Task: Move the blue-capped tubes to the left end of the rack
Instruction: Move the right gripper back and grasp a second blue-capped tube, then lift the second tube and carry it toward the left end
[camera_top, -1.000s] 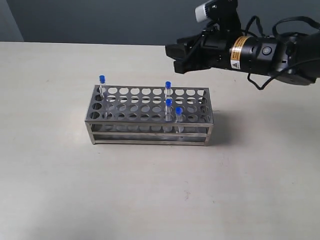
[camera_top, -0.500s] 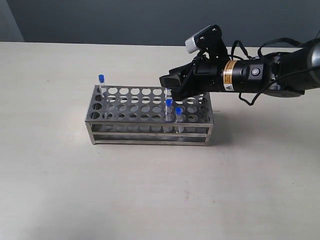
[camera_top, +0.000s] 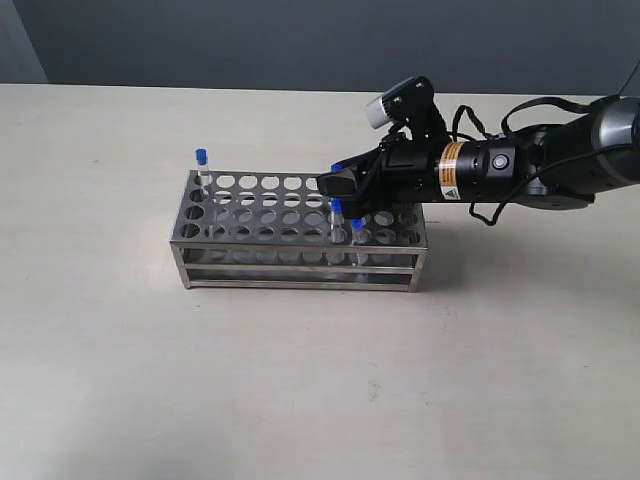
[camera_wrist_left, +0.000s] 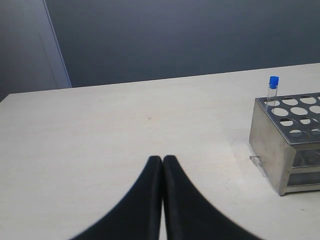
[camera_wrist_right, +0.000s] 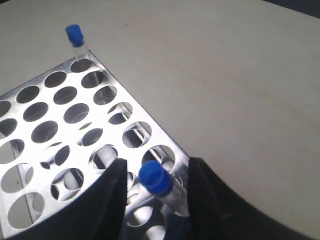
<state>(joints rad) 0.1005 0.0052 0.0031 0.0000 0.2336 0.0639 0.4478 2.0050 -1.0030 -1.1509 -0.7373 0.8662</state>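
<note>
Left gripper (camera_wrist_left: 162, 159): fingers pressed together, empty, clear of the rack (camera_top: 300, 232). At rack's 9 o'clock end, 12 o'clock row: one blue-capped tube (camera_top: 201, 165) upright; toward 3 o'clock, two more tubes (camera_top: 337, 210) in nearer rows. Right gripper (camera_top: 332, 182), reaching in from 3 o'clock: fingers apart, straddling a fourth tube (camera_wrist_right: 154, 177) in the 12 o'clock row, contact not discernible.

Right fingers (camera_wrist_right: 102, 200), earlier high and clear, now low astride a back-row blue-capped tube (camera_wrist_right: 156, 181).
</note>
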